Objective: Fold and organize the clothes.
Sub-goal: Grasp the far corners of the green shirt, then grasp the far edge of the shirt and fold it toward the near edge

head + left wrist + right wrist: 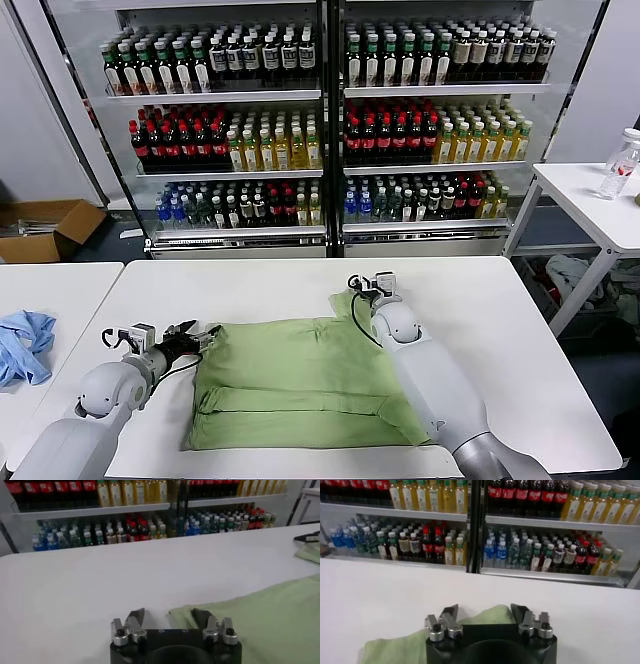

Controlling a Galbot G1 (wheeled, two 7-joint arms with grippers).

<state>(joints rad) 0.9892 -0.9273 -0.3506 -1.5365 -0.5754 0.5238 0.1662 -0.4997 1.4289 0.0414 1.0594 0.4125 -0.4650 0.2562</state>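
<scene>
The light green shirt (pixel 300 380) lies partly folded on the white table (pixel 520 330), its sides turned in; the collar and print do not show. My left gripper (pixel 207 336) sits low at the shirt's left edge. In the left wrist view its fingers stand apart (pixel 169 617), with a corner of the shirt (pixel 270 615) reaching in beside one fingertip (pixel 202 616). My right gripper (pixel 362 286) is at the shirt's far right corner. The right wrist view shows it open (pixel 484 611), a raised fold of the shirt (pixel 395 647) between its fingers.
A light blue cloth (pixel 22 345) lies on the neighbouring table at the left. Drink coolers (pixel 325 130) full of bottles stand behind the table. A cardboard box (pixel 45 228) is on the floor at far left. A side table (pixel 590 205) with bottles stands at right.
</scene>
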